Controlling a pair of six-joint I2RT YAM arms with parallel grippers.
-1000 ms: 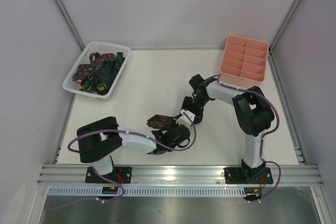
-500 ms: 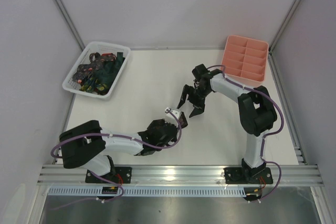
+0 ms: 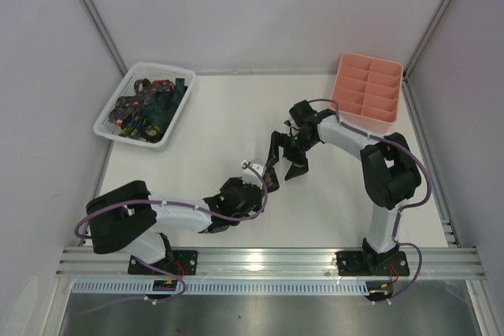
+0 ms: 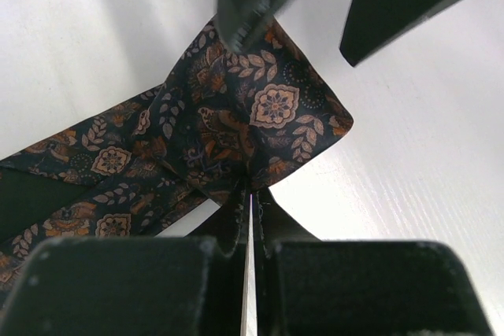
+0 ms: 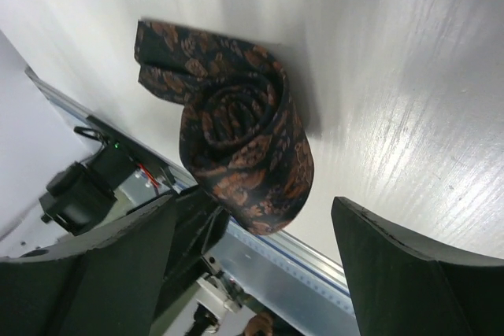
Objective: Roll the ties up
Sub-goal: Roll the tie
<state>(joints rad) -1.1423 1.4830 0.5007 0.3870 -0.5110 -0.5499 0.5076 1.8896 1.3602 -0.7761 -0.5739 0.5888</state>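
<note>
On my bench (image 3: 228, 116), a white tabletop, two containers sit well apart. At about ten o'clock is a white plastic basket (image 3: 115, 94) with lattice sides, set at a slant near the left wall (image 3: 39, 76). At about one o'clock, in the far right corner, is a pink plastic tray (image 3: 370, 57) split into several compartments. Grey panels close the bench in on the left, back (image 3: 268, 5) and right, with metal posts (image 3: 90, 13) running up the corners. At six o'clock an aluminium rail (image 3: 268, 260) runs along the near edge, with a white slotted strip (image 3: 260, 286) just below it and a sheet of dull metal (image 3: 260, 316) below that.
</note>
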